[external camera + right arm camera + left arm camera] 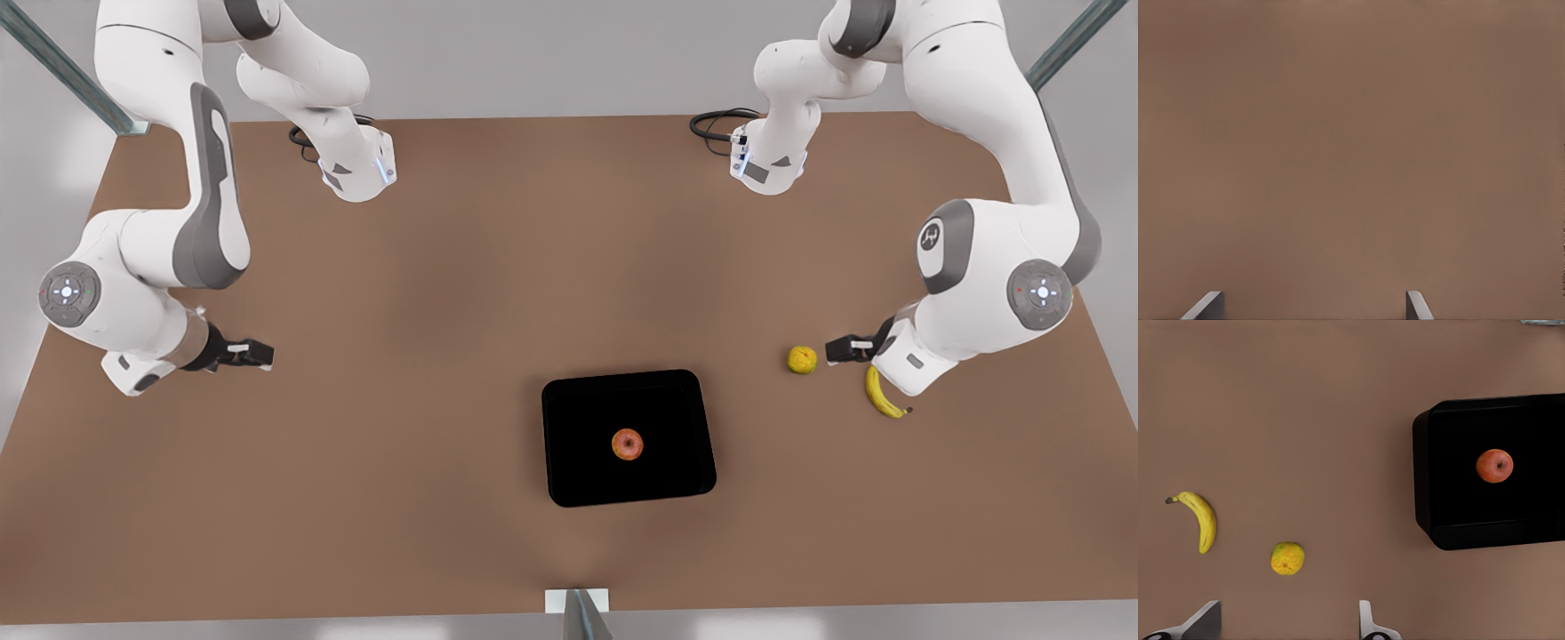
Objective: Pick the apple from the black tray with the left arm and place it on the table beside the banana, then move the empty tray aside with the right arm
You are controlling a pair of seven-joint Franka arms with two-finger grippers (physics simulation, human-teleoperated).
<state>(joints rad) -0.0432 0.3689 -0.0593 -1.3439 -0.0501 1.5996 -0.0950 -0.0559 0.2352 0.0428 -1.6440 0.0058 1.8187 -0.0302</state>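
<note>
Waiting with fingers wide near the banana [884, 394], the left tool [834, 350] could nudge the knobbly yellow fruit [802, 359] when reaching for the apple [628, 444]; right tool [258, 355] idles wide too.

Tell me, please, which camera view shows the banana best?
The left wrist view: the banana lies whole on bare table, its curve and dark tip plain, beside the round yellow fruit. In the front view it is smaller, with the left gripper close above it. The right wrist view looks at bare tabletop.
</note>
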